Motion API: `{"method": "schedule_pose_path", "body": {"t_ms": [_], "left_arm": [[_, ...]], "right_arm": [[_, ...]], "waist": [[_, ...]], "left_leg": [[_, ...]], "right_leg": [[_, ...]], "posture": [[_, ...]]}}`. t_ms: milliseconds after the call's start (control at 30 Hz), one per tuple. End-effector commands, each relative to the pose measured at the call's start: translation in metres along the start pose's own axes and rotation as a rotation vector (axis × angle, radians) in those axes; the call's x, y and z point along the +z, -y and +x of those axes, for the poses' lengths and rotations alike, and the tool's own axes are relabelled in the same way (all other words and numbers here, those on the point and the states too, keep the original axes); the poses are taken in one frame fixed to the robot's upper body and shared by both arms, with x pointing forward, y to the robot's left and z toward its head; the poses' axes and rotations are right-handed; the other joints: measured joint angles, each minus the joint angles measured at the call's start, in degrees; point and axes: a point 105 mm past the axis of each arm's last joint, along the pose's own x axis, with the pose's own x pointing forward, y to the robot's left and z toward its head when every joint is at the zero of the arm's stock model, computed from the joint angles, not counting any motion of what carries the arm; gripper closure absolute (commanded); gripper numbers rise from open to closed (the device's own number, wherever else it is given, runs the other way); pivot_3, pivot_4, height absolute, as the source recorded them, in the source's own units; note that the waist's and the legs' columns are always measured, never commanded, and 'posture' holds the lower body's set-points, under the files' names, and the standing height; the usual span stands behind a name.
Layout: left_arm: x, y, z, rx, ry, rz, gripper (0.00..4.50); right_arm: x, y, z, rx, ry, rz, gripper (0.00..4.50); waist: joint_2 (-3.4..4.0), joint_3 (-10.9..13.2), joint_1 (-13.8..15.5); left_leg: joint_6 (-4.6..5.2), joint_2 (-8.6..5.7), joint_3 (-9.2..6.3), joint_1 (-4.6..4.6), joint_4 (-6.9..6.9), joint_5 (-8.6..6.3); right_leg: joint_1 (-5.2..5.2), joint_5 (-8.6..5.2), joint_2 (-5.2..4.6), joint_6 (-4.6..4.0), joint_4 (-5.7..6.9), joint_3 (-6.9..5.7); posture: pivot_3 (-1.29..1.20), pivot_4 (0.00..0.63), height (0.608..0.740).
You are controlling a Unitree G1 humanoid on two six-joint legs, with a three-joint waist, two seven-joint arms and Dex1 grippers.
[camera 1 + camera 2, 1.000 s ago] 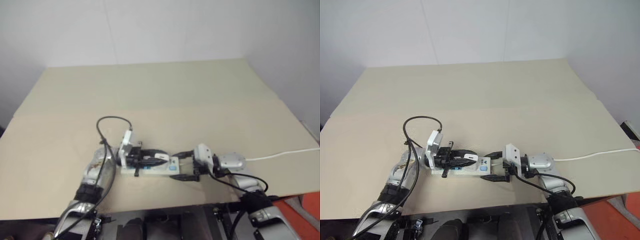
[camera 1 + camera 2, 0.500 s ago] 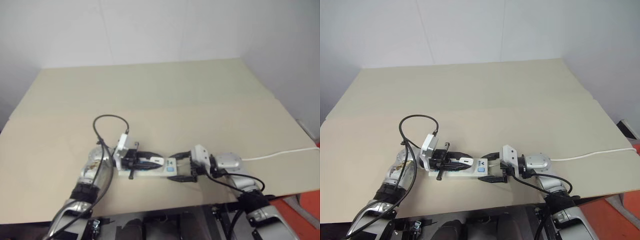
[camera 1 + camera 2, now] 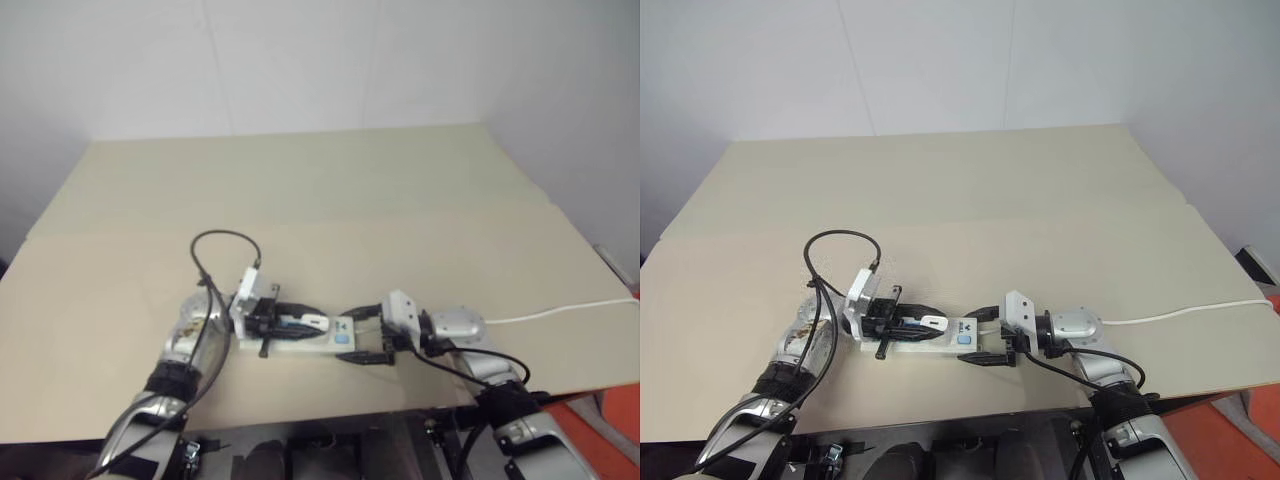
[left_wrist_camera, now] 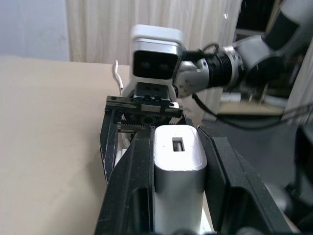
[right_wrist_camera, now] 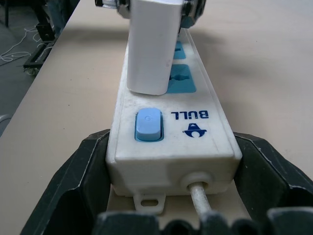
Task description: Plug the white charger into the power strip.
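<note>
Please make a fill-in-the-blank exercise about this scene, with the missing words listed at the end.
1. The left gripper is shut on the white ____.
2. The right gripper's fingers stand on both sides of the power strip's ____ end.
3. The switch on the power strip is ____ in colour.
4. The strip's thin cord is ____.

Missing words: charger; switch; blue; white

Dim, soft overhead light; left eye view blurry.

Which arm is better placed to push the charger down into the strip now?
The left. Its claw already grips the white charger over a blue outlet, while the right claw brackets the switch end of the power strip, steadying it.
</note>
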Motion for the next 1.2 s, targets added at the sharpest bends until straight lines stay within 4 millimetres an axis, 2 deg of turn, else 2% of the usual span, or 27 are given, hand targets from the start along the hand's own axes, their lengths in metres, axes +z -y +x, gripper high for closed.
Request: {"method": "schedule_pose_path", "body": {"t_ms": [33, 133, 167, 200, 300, 433, 600, 667, 733, 833, 967, 1000, 1100, 1200], "left_arm": [[-0.038, 0.005, -0.024, 0.106, -0.12, -0.17, 3.14], [-0.034, 0.004, -0.024, 0.116, -0.092, -0.147, 2.2], [-0.031, 0.004, -0.024, 0.112, -0.086, -0.131, 2.2], [-0.03, 0.004, -0.024, 0.107, -0.084, -0.119, 1.81], [-0.025, 0.004, -0.024, 0.103, -0.082, -0.089, 1.25], [-0.009, 0.002, -0.027, 0.105, -0.052, -0.047, 0.07], [0.037, 0.004, -0.037, 0.1, 0.021, 0.039, 0.02], [0.055, 0.011, -0.046, 0.073, 0.025, 0.056, 0.02], [0.066, 0.017, -0.061, 0.079, -0.041, 0.091, 0.02], [0.068, 0.02, -0.09, 0.155, -0.212, 0.163, 0.02], [0.077, 0.021, -0.125, 0.29, -0.249, 0.179, 0.02], [0.077, 0.021, -0.129, 0.313, -0.25, 0.179, 0.02], [0.076, 0.02, -0.134, 0.359, -0.244, 0.177, 0.0], [0.072, 0.022, -0.131, 0.376, -0.229, 0.173, 0.0]], "right_arm": [[-0.005, -0.01, 0.001, 0.051, -0.023, 0.004, 1.08], [-0.004, -0.01, 0.002, 0.051, -0.022, 0.005, 1.08], [-0.004, -0.01, 0.002, 0.052, -0.022, 0.005, 1.08], [-0.004, -0.01, 0.002, 0.052, -0.022, 0.006, 1.08], [-0.005, -0.01, 0.002, 0.053, -0.022, 0.005, 1.08], [-0.005, -0.009, 0.002, 0.055, -0.024, 0.006, 1.08], [-0.004, -0.01, 0.001, 0.057, -0.024, 0.005, 1.08], [-0.003, -0.01, 0.0, 0.059, -0.024, 0.007, 1.08], [-0.001, -0.008, -0.002, 0.054, -0.021, 0.002, 1.08], [0.002, -0.001, -0.007, 0.048, -0.017, -0.013, 1.08], [0.004, 0.008, -0.015, 0.051, -0.028, -0.05, 1.08], [0.004, 0.01, -0.015, 0.038, -0.029, -0.074, 1.08], [0.003, 0.01, -0.017, 0.04, -0.037, -0.092, 0.09], [0.006, 0.01, -0.021, 0.034, -0.021, -0.095, 0.04]], "waist": [[0.02, 0.0, 0.0], [0.28, -0.2, -0.1], [0.48, -0.3, -0.1], [0.65, -0.4, 0.0], [0.7, -0.5, 0.2], [0.7, -0.5, 0.1], [0.43, -0.3, 0.0], [0.24, -0.2, 0.0], [0.21, -0.1, 0.0], [0.24, -0.1, 0.0], [0.27, 0.0, 0.3], [0.28, 0.1, 0.3], [0.25, 0.1, 0.7], [0.23, 0.2, 0.8]], "left_leg": [[0.01, 0.0, 0.0, 0.0, 0.0, 0.0], [0.03, 0.0, 0.0, 0.0, -0.03, -0.02], [0.03, -0.01, 0.01, 0.0, -0.04, -0.02], [0.05, -0.01, 0.02, 0.0, -0.06, -0.03], [0.06, -0.01, 0.02, -0.01, -0.08, -0.03], [0.08, -0.01, 0.02, -0.06, -0.13, -0.05], [0.09, 0.02, 0.01, -0.27, -0.14, -0.06], [0.08, 0.05, 0.01, -0.39, -0.16, -0.07], [-0.01, 0.09, 0.02, -0.5, -0.16, -0.12], [-0.06, 0.08, 0.03, -0.83, -0.18, -0.15], [-0.09, 0.04, 0.05, -0.91, -0.3, -0.16], [-0.09, 0.03, 0.05, -0.94, -0.31, -0.16], [-0.09, 0.03, 0.04, -1.04, -0.35, -0.16], [-0.1, -0.01, 0.05, -1.31, -0.33, -0.15]], "right_leg": [[0.0, 0.0, 0.01, 0.0, 0.0, 0.0], [-0.01, 0.0, 0.01, 0.0, -0.05, 0.02], [-0.01, 0.0, 0.0, 0.0, -0.06, 0.02], [-0.01, 0.0, -0.02, 0.0, -0.1, 0.03], [0.03, 0.0, -0.03, 0.0, -0.2, 0.01], [0.02, 0.02, -0.01, -0.01, -0.36, 0.0], [-0.21, 0.03, 0.01, -0.03, -0.4, 0.0], [-0.39, 0.04, 0.02, -0.04, -0.4, -0.01], [-0.55, 0.05, 0.02, -0.05, -0.4, 0.01], [-0.92, 0.06, 0.02, -0.07, -0.4, 0.03], [-1.0, 0.06, -0.06, -0.08, -0.53, 0.02], [-1.01, 0.06, -0.07, -0.08, -0.54, 0.01], [-1.09, 0.06, -0.09, -0.08, -0.55, -0.05], [-1.4, 0.07, -0.14, -0.08, -0.49, -0.03]], "posture": [[0.0, 0.15, 0.74], [0.0, 0.15, 0.74], [0.0, 0.15, 0.74], [0.0, 0.15, 0.74], [0.0, 0.15, 0.74], [0.0, 0.15, 0.74], [0.0, 0.15, 0.74], [0.0, 0.15, 0.74], [0.0, 0.15, 0.74], [0.0, 0.15, 0.74], [0.0, 0.15, 0.74], [0.0, 0.15, 0.74], [0.0, 0.15, 0.74], [0.0, 0.15, 0.74]]}}
